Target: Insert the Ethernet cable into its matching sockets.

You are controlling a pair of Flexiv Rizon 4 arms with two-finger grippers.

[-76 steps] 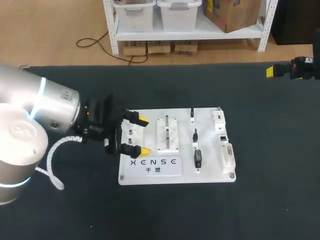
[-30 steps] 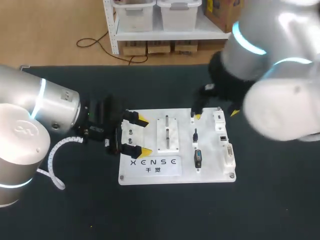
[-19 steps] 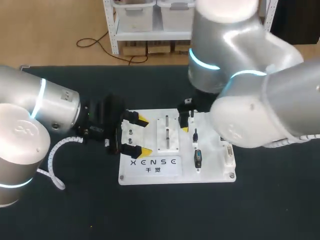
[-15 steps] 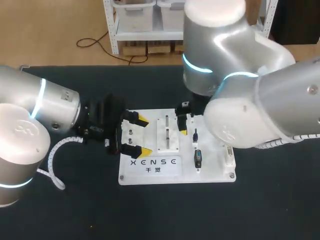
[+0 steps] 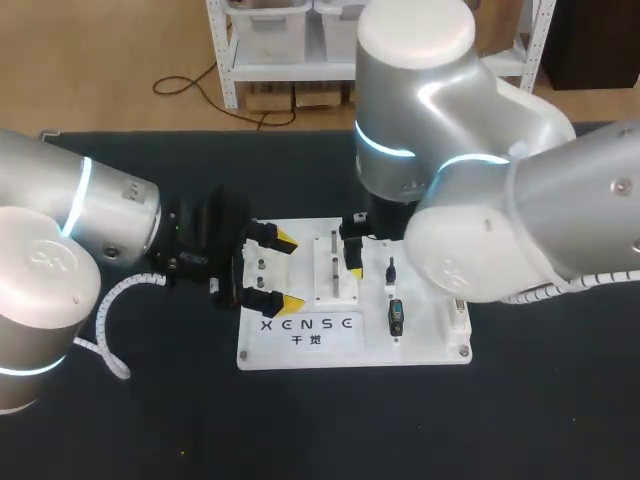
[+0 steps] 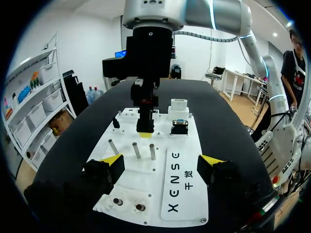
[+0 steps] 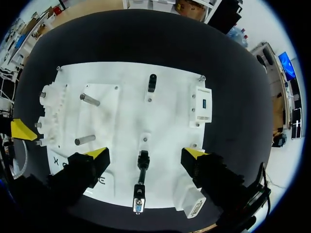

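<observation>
- While my right claw [image 7: 145,153] hangs wide apart over the white board [image 7: 121,116], the black plug [image 7: 142,161] that I take for the Ethernet cable's end stands upright on the board between its tips.
- Right arm is nearer; left claw [image 6: 161,160] gapes empty astride the board's edge.
- I count three dark plugs [image 7: 152,82] in a row, one board, two claws.

Short black cable [image 7: 141,167] plug, upright on white board [image 7: 121,121]. White socket block [image 7: 201,105] at board edge, apart from cable.
</observation>
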